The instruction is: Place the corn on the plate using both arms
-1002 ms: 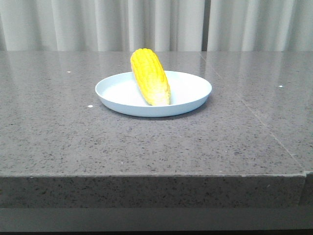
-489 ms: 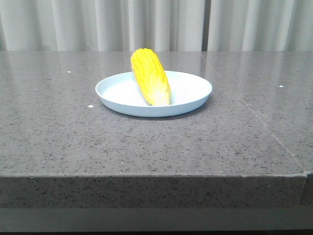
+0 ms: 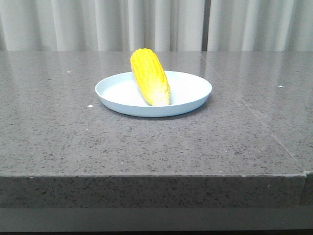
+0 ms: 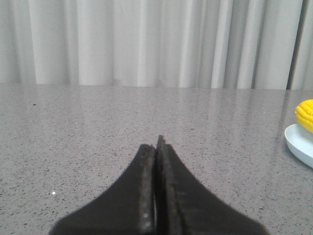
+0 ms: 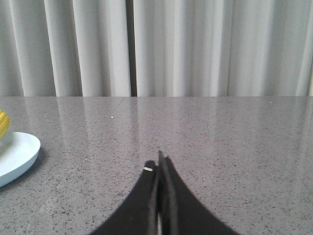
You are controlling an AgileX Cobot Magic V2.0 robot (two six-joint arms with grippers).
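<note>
1. I see nothing moved since 1 second ago; the corn [image 3: 150,77] lies on the plate [image 3: 193,98] as before.
2. My left gripper [image 4: 156,147] is pressed together, plate off to its right.
3. My right gripper [image 5: 158,164] is pressed together above the bench [image 3: 58,132], plate to its left.

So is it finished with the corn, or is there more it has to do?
It looks finished. The corn lies in the plate, its pale tip toward the camera. Nothing is in hand: the left end effector and the right end effector are both shut on nothing, high over the bare table on either side of the plate. Nothing seems left to do.
</note>
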